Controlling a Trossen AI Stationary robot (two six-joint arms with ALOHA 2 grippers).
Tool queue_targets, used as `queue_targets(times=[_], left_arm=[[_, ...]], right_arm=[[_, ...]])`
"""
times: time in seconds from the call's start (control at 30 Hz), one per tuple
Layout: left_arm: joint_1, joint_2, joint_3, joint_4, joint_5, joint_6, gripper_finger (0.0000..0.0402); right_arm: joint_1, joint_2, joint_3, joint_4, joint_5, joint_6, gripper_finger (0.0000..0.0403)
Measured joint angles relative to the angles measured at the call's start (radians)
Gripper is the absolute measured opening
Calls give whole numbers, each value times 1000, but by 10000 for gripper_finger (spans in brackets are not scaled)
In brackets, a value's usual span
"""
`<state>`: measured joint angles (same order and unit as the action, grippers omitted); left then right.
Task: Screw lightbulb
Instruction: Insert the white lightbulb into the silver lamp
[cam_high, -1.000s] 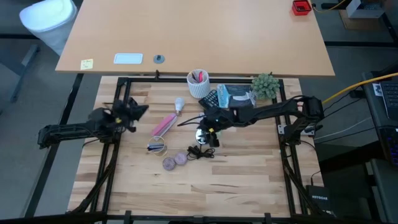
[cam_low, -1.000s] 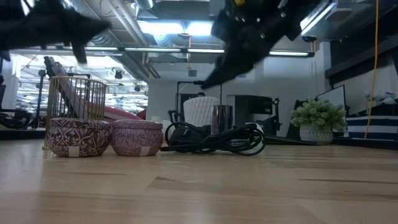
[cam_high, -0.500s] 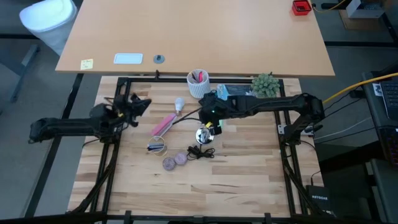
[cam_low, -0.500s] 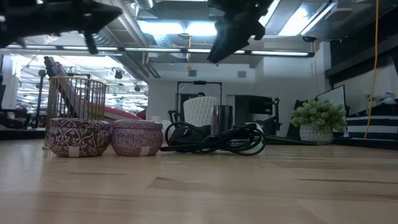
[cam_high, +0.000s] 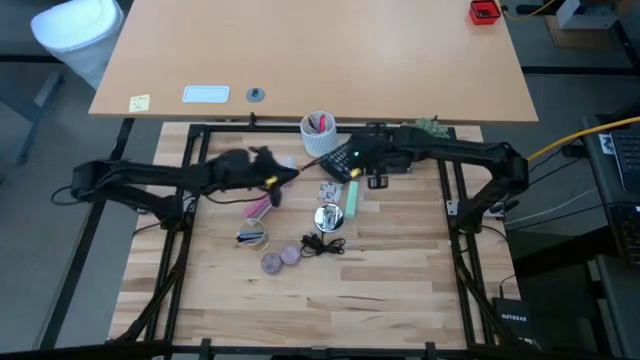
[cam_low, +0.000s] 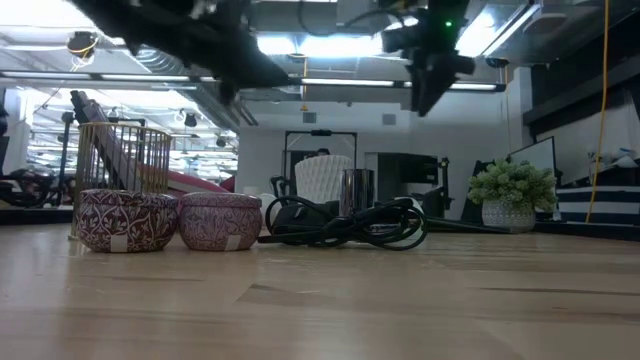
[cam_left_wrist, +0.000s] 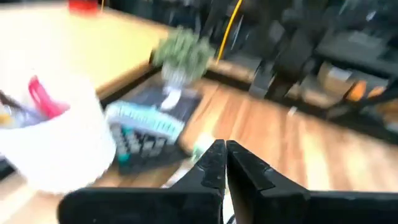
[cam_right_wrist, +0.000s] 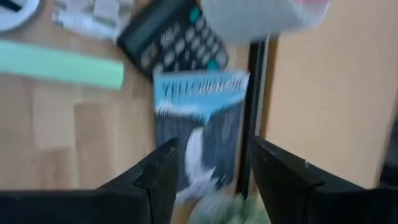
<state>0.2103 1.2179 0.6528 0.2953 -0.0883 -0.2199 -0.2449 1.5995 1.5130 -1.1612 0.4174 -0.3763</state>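
Over the wooden table (cam_high: 400, 290), reached far inward with the left arm within the last half second; pulled the right arm back toward the rear edge. Moves the left gripper (cam_high: 272, 182) just beside the pink case (cam_high: 258, 206), fingers pressed together on nothing visible. Hangs the right gripper (cam_high: 347, 163) above the calculator (cam_right_wrist: 174, 40) and book (cam_right_wrist: 199, 118), fingers spread, empty. Can see only part of the lightbulb now: lay bare near the pen cup (cam_high: 319, 133) a moment ago, partly hidden beneath the left gripper. Suggests passing the pickup to the left arm; would need opening first.
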Motion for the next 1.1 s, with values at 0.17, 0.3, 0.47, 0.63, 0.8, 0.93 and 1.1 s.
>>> queue_targets(times=[0.17, 0.3, 0.47, 0.63, 0.8, 0.93, 1.1], left_arm=[[50, 134, 86, -29, -2, -12, 70], [106, 175, 124, -38, -4, -78, 122], [197, 179, 155, -209, -5, -278, 158], [269, 180, 160, -391, -3, -379, 168], [314, 180, 160, -507, 21, -383, 168], [328, 183, 160, -563, 32, -383, 169], [315, 241, 161, -572, 91, -404, 169]], right_arm=[[-87, -37, 0, -48, -74, 9, 195], [-157, -53, -1, -47, -98, -2, 195], [-252, -55, -2, -46, -155, -23, 195], [-347, -55, -2, -43, -314, -50, 195], [-419, -55, -2, -42, -385, -52, 195], [-451, -54, -2, -38, -393, -52, 195], [-466, -54, -2, -3, -430, -52, 195]])
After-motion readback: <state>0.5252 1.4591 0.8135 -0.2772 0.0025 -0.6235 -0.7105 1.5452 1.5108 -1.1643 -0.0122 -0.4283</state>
